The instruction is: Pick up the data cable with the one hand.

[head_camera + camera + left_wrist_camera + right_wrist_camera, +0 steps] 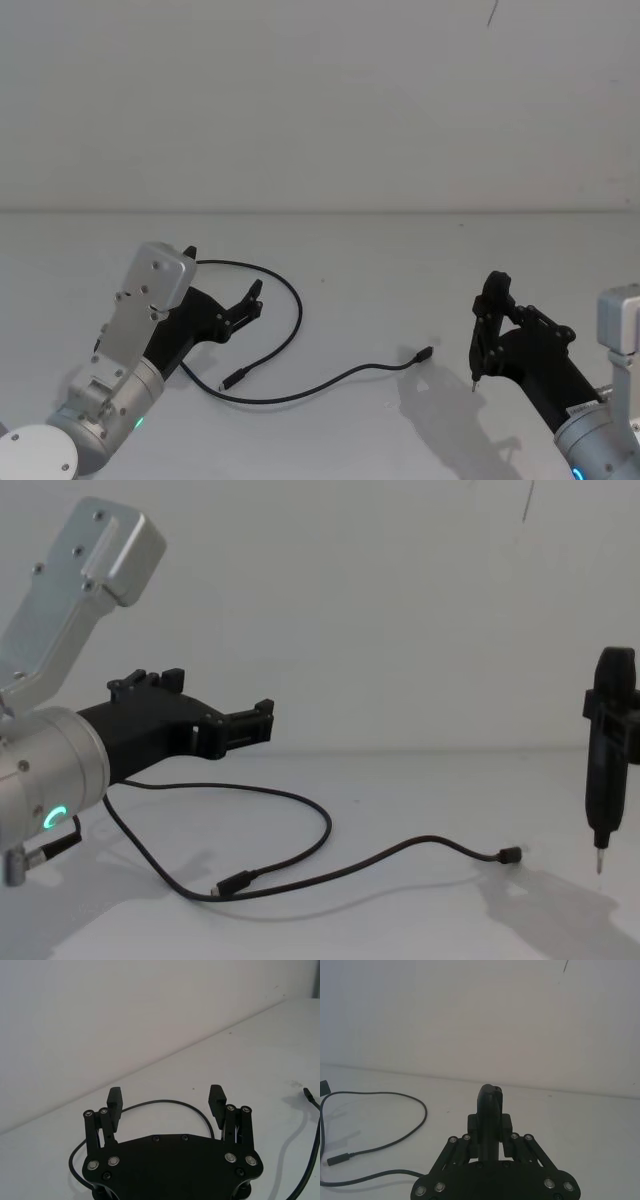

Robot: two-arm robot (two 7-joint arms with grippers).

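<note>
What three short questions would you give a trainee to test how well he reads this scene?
1. True or false: the left gripper is shut on the cable.
2. Choose one: what does the right gripper hold? A. a pen-shaped tool, tip pointing down. B. the cable. C. nothing.
3. Fill the gap: the cable lies on the ____.

Key: 1. False. Its fingers are open and it is above the cable, not touching it. 2. A. 3. table.
</note>
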